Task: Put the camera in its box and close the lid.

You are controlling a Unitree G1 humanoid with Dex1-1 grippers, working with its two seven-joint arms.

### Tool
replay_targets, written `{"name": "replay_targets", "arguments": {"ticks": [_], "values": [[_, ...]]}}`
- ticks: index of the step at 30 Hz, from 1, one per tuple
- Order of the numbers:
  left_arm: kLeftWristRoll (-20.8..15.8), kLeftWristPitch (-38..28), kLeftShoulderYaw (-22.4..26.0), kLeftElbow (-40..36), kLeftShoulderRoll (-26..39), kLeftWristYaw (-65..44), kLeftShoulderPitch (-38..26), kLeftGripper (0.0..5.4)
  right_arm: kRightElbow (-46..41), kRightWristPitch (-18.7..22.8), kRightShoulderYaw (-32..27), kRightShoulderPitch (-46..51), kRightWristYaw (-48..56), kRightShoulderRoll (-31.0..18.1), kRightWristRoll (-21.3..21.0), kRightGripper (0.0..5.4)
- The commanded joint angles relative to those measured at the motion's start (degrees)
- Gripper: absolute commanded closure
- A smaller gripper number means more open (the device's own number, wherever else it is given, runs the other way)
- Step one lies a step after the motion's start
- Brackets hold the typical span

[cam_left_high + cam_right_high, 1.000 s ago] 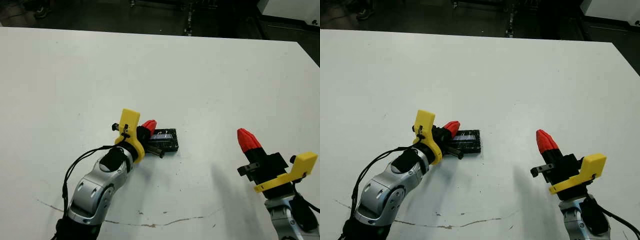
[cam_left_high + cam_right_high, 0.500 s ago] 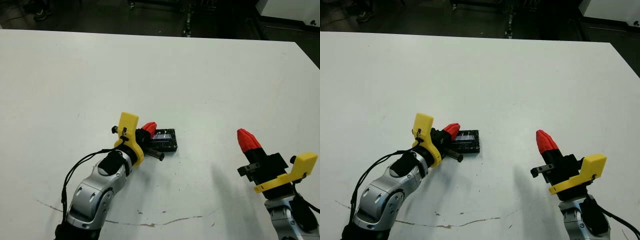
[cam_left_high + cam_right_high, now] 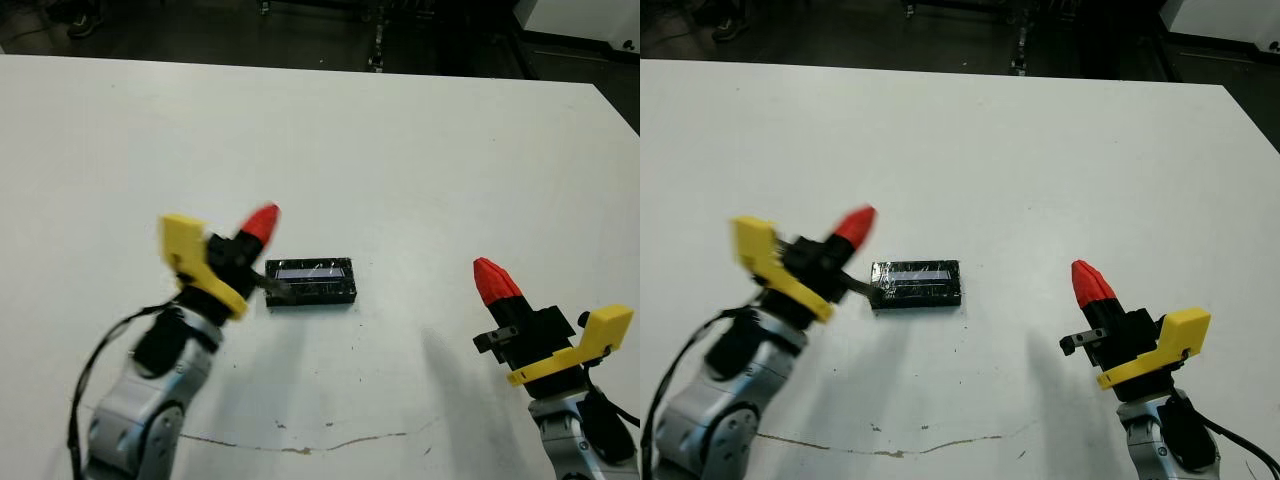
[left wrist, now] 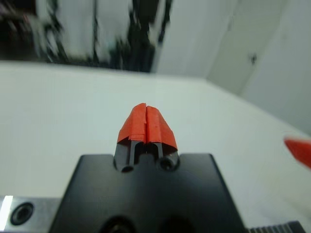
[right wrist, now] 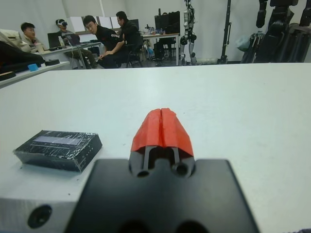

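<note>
closed camera box, black taped lid point(image 3: 311, 282) on top, near table point(image 3: 400, 150) centre.

lying flat, long side across, at roughly 3 o'clock from left gripper point(image 3: 262, 222) and 9 o'clock from right gripper point(image 3: 490, 279), well apart from the latter. likely light and rigid; crinkled glossy wrap probably slippery, so best taken across the short sides or pressed from above. left gripper raised clear of it, red tips together, holding nothing; right gripper likewise closed and empty, resting low over the table. camera and white tray not visible, presumably beneath the lid; seating of the lid cannot be confirmed. dark stub near the lid's left end, unidentifiable. people seated far beyond the table.
</note>
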Motion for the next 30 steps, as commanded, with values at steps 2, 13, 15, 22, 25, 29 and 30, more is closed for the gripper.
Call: {"name": "replay_targets", "arguments": {"ticks": [2, 13, 15, 22, 25, 29, 30], "values": [[1.3, -6.8, 3.9, 2.2, 0.4, 0.8, 2.2, 5.39, -0.1, 0.3, -0.4, -1.6, -1.2, 0.7, 1.0, 5.4], [4.1, -22.4, 7.3, 10.7, -1.5, 2.2, 9.1, 5.39, -0.5, 0.8, 0.5, -7.6, -8.7, 3.4, -2.8, 5.4], [4.1, -23.6, 7.2, 11.7, -2.1, 2.5, 10.2, 5.39, -0.4, 1.4, 0.8, -8.8, -10.5, 3.9, -3.9, 5.4], [3.4, -26.1, 6.9, 14.8, -3.6, 2.6, 11.9, 5.39, -0.1, 3.1, 1.5, -11.6, -13.9, 5.0, -6.2, 5.4], [3.2, -27.2, 6.8, 16.1, -4.0, 2.4, 11.8, 5.39, -0.3, 3.7, 2.0, -11.9, -14.4, 5.2, -6.7, 5.4], [3.1, -27.5, 6.6, 17.0, -3.5, 1.9, 11.3, 5.39, -0.1, 3.7, 2.1, -11.9, -14.1, 5.6, -6.2, 5.4], [3.1, -27.4, 6.5, 17.1, -3.4, 1.9, 11.2, 5.39, 0.0, 3.8, 2.1, -12.0, -14.0, 5.7, -6.0, 5.4]]}}
